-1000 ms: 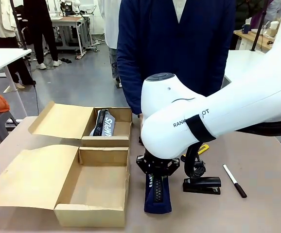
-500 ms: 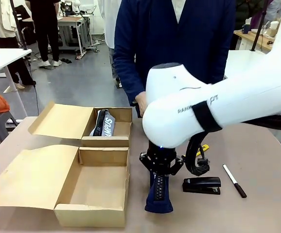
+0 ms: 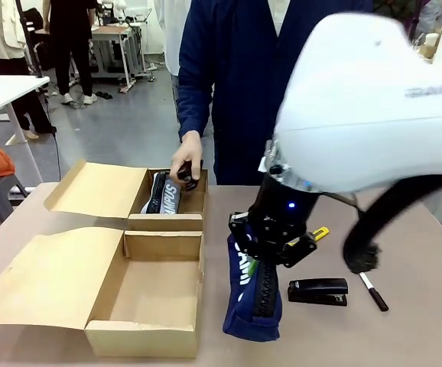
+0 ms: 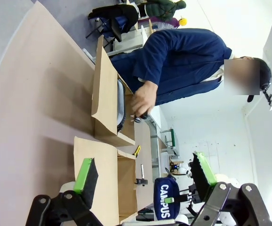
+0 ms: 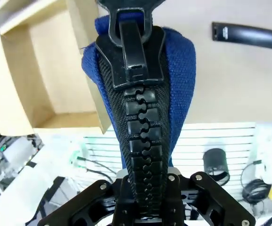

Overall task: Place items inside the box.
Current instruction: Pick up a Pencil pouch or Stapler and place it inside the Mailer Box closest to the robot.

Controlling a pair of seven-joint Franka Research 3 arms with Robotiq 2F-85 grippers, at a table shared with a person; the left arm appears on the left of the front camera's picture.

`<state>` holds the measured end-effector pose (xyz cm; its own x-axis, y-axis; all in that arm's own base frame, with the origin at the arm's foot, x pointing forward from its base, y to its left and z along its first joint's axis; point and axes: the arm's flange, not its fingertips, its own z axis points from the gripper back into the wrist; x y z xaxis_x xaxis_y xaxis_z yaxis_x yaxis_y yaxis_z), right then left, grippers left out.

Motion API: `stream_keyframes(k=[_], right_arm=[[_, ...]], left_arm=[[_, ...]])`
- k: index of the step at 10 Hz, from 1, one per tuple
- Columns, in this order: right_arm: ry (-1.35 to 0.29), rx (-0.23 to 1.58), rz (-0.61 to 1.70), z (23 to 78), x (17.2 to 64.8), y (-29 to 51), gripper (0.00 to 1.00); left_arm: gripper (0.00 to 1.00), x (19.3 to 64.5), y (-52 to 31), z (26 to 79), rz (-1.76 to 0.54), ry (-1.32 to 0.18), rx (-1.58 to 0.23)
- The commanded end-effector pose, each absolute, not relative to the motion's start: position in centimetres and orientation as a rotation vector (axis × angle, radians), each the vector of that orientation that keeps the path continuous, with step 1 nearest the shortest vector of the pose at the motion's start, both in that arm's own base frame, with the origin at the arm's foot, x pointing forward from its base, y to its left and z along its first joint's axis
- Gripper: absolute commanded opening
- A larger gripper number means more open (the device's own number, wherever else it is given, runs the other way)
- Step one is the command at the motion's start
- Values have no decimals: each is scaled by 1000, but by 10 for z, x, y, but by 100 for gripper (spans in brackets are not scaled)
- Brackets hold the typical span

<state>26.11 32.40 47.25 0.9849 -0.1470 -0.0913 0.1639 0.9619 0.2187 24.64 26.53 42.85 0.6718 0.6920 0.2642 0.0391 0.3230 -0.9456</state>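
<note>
My right gripper (image 3: 272, 238) is shut on the top end of a navy zip pouch (image 3: 251, 300) with white lettering, which hangs just above the table beside the near box (image 3: 148, 325). In the right wrist view the pouch's black zipper (image 5: 135, 101) runs up between my jaws. A grey pouch (image 3: 164, 194) lies in the far box (image 3: 167, 222), where a person's hand (image 3: 186, 162) holds a small black thing. A black stapler (image 3: 318, 291), a white marker (image 3: 372, 290) and a yellow-black knife (image 3: 318, 233) lie on the table to the right. My left gripper (image 4: 143, 175) stands open, holding nothing.
Both cardboard boxes have their lids folded out to the left (image 3: 49, 279). The near box's inside is bare. The person stands at the far edge in a navy coat (image 3: 274, 69). The stapler (image 5: 249, 36) lies close beside the hanging pouch.
My right gripper has risen and tilted, lifting the pouch off the table. The person's hand has come down over the far box with a small black thing.
</note>
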Motion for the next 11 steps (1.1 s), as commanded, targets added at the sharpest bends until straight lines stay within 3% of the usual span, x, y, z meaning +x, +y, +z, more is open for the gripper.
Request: stream_keyframes(k=[1,5,8,11], right_arm=[[88,228,-159,466,270,329,7],[-55,388,-126,461,302,386,7],[-112,330,-65,457,318,460,7],[-61,257,-27,435,332,510,7]], left_arm=[[100,247,265,429,469,-771,-1192],[100,247,265,429,469,-771,-1192],[100,247,265,429,469,-771,-1192],[100,247,265,429,469,-771,-1192]])
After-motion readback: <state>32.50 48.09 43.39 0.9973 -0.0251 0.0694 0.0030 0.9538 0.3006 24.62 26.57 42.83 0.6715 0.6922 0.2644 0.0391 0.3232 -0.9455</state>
